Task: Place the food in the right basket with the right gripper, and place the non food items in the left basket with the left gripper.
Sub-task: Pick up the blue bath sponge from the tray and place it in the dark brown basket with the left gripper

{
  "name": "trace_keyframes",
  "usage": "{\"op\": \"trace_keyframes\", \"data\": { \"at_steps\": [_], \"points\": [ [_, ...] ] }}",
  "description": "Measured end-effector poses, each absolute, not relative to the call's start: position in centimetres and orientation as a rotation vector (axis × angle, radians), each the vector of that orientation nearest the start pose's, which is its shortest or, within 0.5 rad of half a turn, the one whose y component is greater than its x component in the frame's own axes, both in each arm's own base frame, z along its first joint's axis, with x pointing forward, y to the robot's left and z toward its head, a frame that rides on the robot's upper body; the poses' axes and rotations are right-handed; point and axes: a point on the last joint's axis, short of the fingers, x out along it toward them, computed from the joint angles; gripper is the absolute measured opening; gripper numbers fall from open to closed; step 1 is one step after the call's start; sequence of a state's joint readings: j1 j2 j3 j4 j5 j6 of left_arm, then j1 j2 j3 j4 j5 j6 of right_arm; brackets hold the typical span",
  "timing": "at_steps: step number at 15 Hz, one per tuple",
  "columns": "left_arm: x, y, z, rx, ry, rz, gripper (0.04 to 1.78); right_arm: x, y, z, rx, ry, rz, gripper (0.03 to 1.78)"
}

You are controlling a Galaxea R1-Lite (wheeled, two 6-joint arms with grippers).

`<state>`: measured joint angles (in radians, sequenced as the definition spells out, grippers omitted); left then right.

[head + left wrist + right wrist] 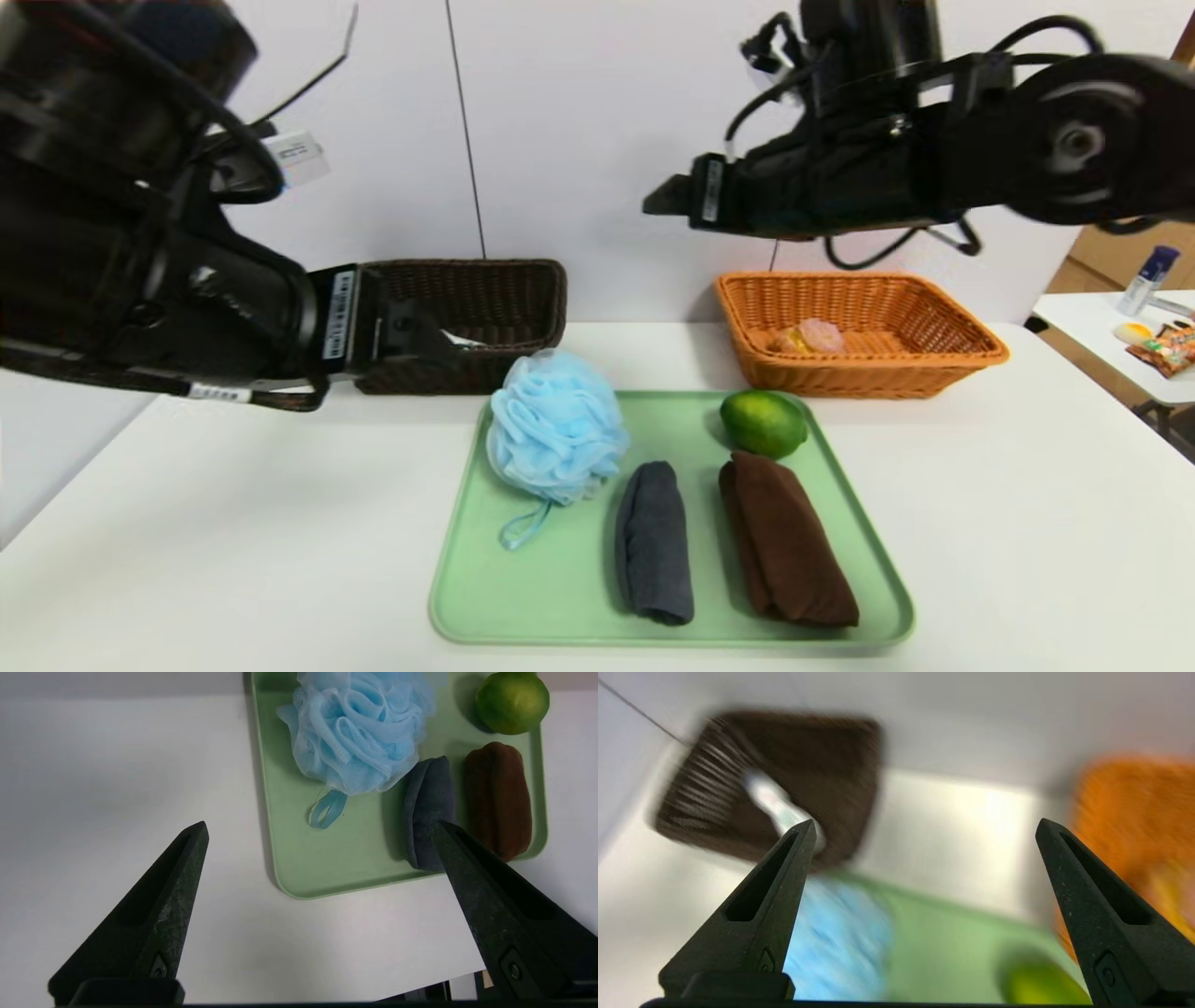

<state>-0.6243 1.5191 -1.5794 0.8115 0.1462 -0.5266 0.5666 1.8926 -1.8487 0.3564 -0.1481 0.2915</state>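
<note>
On the green tray (pixel 560 597) lie a light blue bath pouf (pixel 557 427), a dark grey rolled towel (pixel 653 541), a brown rolled towel (pixel 784 541) and a green citrus fruit (pixel 764 423). A pinkish bun (pixel 820 334) rests inside the orange right basket (pixel 859 373). In the dark brown left basket (pixel 504 299) lies a pale bottle (pixel 770 800). My left gripper (pixel 322 826) hangs open and empty in front of the brown basket, left of the tray. Raised high above the gap between the baskets, my right gripper (pixel 927 822) is open and empty.
Both baskets stand at the back of the white table (pixel 980 523), against the wall. A small side table (pixel 1083 322) with a bottle and snack packets stands off to the right. The left wrist view shows the tray's near corner (pixel 289 891) and the table's edge.
</note>
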Motion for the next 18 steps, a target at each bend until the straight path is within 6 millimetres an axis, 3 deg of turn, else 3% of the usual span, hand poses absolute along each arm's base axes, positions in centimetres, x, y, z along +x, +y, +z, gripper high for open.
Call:
{"op": "trace_keyframes", "data": {
  "at_steps": [4, 10, 13, 18],
  "points": [
    [22.9, -18.0, 30.0, -0.176, 0.859, -0.279, 1.69, 27.0, 11.8, 30.5, 0.058, 0.736, 0.177, 1.66],
    [27.2, -22.8, 25.6, -0.102, 0.963, -0.256, 1.69, 23.6, 3.5, 30.4, 0.088, 0.761, -0.015, 1.69],
    [28.9, -24.0, 23.3, -0.044, 0.964, -0.173, 1.69, 22.2, 2.2, 30.1, 0.108, 0.77, -0.044, 1.69],
    [30.8, -25.5, 19.6, 0.002, 1.024, -0.131, 1.69, 20.4, 1.9, 29.0, 0.114, 0.803, -0.04, 1.69]
  ]
}}
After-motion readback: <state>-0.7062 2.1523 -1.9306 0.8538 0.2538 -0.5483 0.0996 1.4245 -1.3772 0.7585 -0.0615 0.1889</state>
